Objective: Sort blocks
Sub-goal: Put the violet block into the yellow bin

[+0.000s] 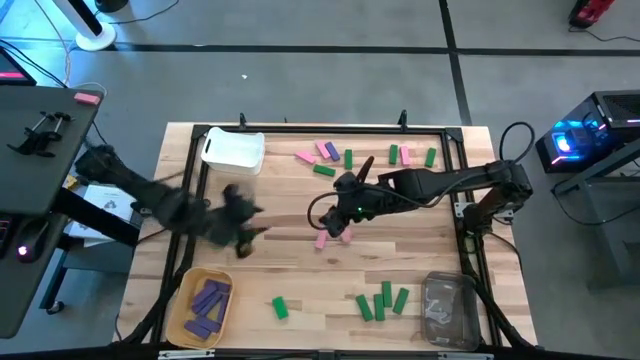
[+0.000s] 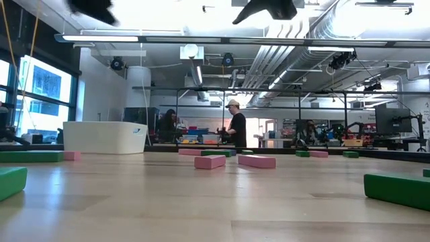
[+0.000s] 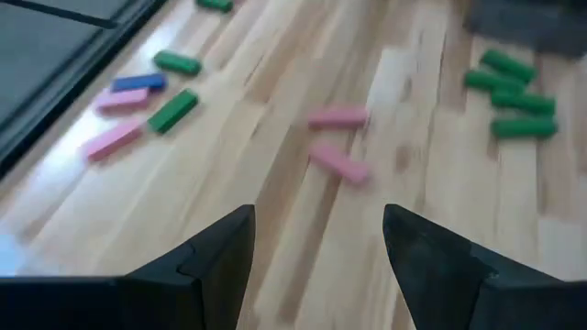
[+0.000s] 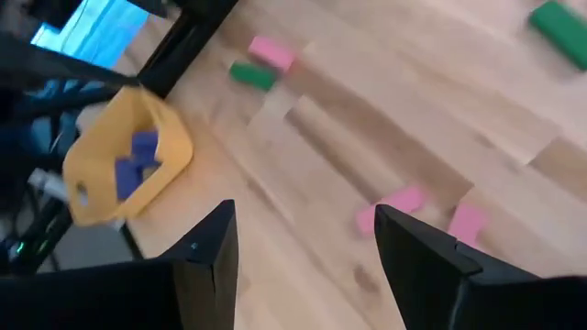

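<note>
Left arm reaches in from its side, left gripper [image 1: 243, 222] over mid-table, fingers spread, empty. Right arm stretches across from the right, right gripper [image 1: 338, 215] near centre, fingers apart, empty.

Legible markings: none found.
No text, label, brand, number or sign can be read on the blocks [image 1: 383, 301], bins, tabletop [image 1: 300, 270] or room fittings.

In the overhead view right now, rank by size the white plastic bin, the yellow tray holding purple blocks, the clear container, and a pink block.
1. yellow tray
2. clear container
3. white plastic bin
4. pink block, far the smallest
</note>
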You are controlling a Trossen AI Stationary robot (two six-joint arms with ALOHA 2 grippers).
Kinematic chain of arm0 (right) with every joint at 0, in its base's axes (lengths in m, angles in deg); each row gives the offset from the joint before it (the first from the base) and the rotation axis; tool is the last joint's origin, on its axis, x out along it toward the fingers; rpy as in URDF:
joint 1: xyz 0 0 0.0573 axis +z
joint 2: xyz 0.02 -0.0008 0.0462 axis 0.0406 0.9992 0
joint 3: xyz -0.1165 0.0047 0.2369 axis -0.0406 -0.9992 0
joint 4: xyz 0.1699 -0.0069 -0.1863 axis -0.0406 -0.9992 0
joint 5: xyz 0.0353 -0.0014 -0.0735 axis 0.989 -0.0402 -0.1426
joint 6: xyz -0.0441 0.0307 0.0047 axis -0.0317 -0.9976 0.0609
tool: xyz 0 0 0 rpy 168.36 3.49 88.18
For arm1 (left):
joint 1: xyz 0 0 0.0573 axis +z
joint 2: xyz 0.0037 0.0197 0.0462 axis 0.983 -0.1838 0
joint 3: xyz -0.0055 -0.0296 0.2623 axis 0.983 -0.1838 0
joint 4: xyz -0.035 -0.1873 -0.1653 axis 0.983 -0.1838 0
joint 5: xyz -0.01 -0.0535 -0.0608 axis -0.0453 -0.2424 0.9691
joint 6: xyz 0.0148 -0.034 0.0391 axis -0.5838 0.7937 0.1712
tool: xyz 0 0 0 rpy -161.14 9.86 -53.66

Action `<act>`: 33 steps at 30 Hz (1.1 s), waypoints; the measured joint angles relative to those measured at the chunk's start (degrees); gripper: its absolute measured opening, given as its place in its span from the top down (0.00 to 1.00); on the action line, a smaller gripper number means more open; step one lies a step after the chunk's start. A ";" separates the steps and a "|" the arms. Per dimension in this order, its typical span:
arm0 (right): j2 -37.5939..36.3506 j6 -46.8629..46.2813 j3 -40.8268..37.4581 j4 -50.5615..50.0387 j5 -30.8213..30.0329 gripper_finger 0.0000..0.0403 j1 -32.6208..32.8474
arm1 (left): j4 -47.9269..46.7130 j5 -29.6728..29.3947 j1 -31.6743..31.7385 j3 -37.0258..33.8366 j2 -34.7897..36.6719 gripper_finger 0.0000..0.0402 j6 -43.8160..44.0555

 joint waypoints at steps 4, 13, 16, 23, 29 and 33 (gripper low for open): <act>0.00 -0.81 0.00 -0.17 -1.43 0.53 -4.03 | 19.73 18.07 14.00 -4.07 -0.83 0.43 -12.02; 0.37 18.47 0.00 2.01 4.55 0.53 -22.95 | 30.41 27.97 35.76 -5.91 -9.34 0.43 -17.61; 2.15 24.47 0.00 6.76 9.37 0.53 -30.19 | 29.00 30.97 41.59 -5.91 -12.68 0.43 -15.58; 9.99 29.25 0.04 13.25 15.09 0.53 -41.52 | 26.65 37.24 45.26 -5.91 -14.58 0.58 -10.22; 16.90 35.43 0.04 9.02 16.20 0.77 -43.55 | 28.25 35.57 46.03 -5.91 -14.54 0.93 -9.51; 21.54 35.94 -0.02 8.03 20.44 0.96 -43.53 | 28.70 35.53 47.09 -5.91 -14.54 0.96 -11.41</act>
